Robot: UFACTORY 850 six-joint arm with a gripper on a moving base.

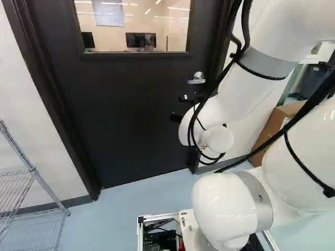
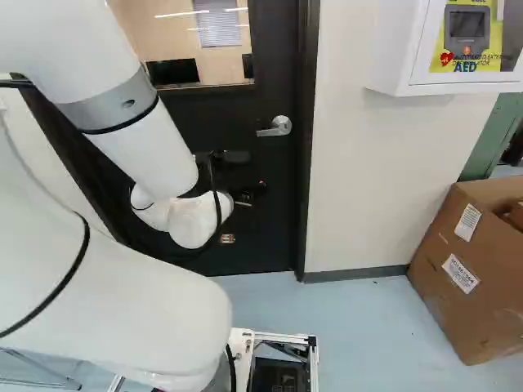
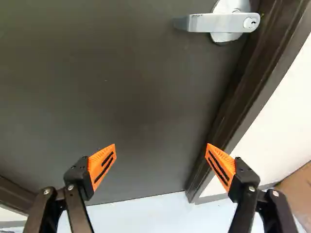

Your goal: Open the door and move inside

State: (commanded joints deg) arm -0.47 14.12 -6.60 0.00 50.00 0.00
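Lever handle (image 3: 216,23) on the closed door (image 3: 121,97) was seen ahead of the widely parted gripper (image 3: 161,144), and the nearby frame (image 3: 238,92) could be struck if the approach was centred badly.

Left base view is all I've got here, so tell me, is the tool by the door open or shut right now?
Observer: Open. In the wrist view the tool has its fingers spread wide apart, with no object gripped between them.

Operator: Okay, and does the door handle have a lock on it? I can't make that out.

Observer: Yes. The wrist view shows a keyhole in the end of the handle nearest the door frame.

Operator: And what's on the wall past that side?

Observer: The right base view shows a white cabinet with a yellow panel, mounted higher than the cardboard box.
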